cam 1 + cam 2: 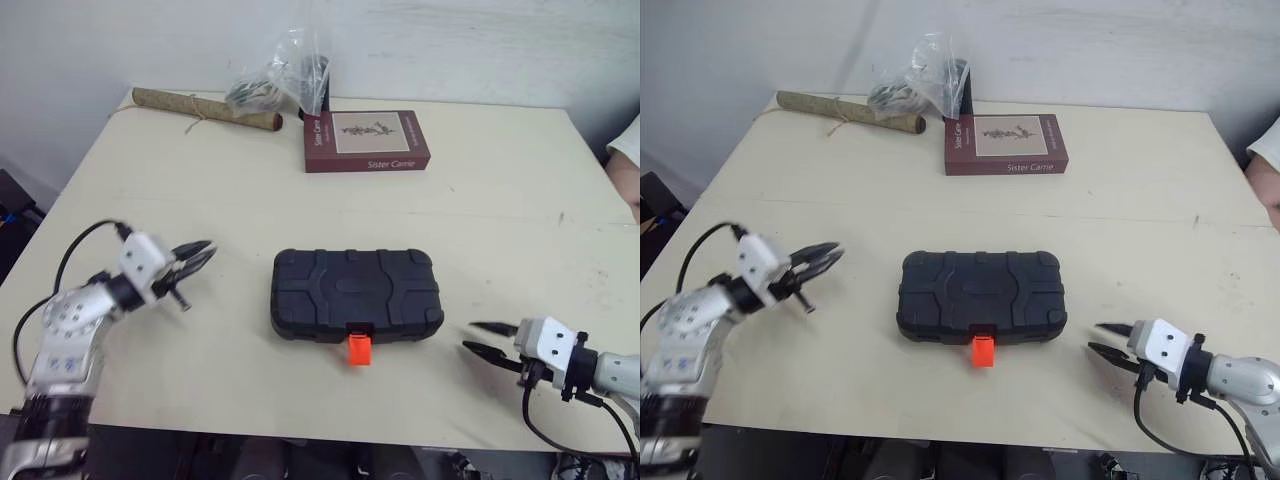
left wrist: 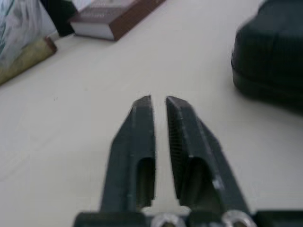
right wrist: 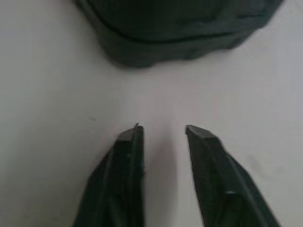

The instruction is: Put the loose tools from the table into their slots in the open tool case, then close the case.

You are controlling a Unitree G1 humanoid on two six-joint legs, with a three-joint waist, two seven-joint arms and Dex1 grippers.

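Head views: the closed black ribbed plastic tool case point(image 1: 356, 293) lies lengthwise across the cream desk point(image 1: 480, 210) between the claws, right claw point(image 1: 485, 338) nearer; left wrist: left claw point(image 2: 157, 101) barely parted (empty), case off-axis; right wrist: that claw spread, empty, case dead ahead.

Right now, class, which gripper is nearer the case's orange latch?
The right gripper: level with the orange latch, just past the case; the left gripper is farther off.

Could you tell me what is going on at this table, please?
The black tool case lies shut in the middle of the table, its orange latch facing the robot. The left pincer and right pincer hover empty on either side of it, touching nothing. Though the case is closed, the job looks still under way.
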